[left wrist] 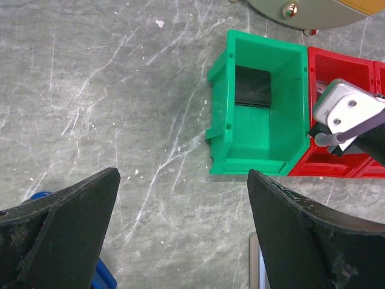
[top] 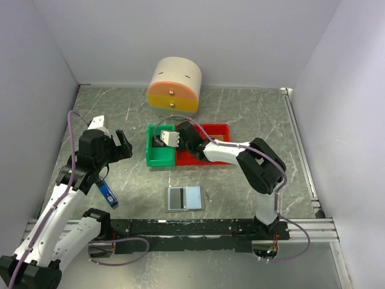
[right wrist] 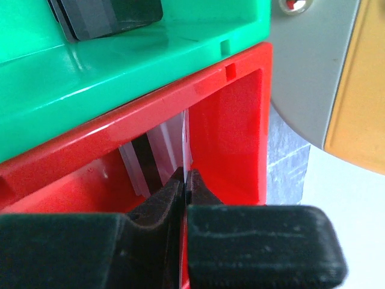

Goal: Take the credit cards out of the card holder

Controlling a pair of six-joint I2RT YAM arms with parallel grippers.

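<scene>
The card holder (top: 185, 198) lies open and flat on the table near the front, its inside pale blue and silvery; only its edge (left wrist: 255, 265) shows in the left wrist view. My right gripper (right wrist: 185, 174) reaches into the red bin (top: 215, 158), shut on a thin pale credit card (right wrist: 186, 141) seen edge-on. A black card (left wrist: 252, 86) lies in the green bin (left wrist: 264, 153). My left gripper (left wrist: 183, 180) hovers open over bare table to the left of the bins, with nothing between its fingers.
A round cream and orange drawer box (top: 174, 84) stands behind the bins. A narrow blue-and-black stick (top: 108, 194) lies on the table under the left arm. White walls close in the table at left, back and right.
</scene>
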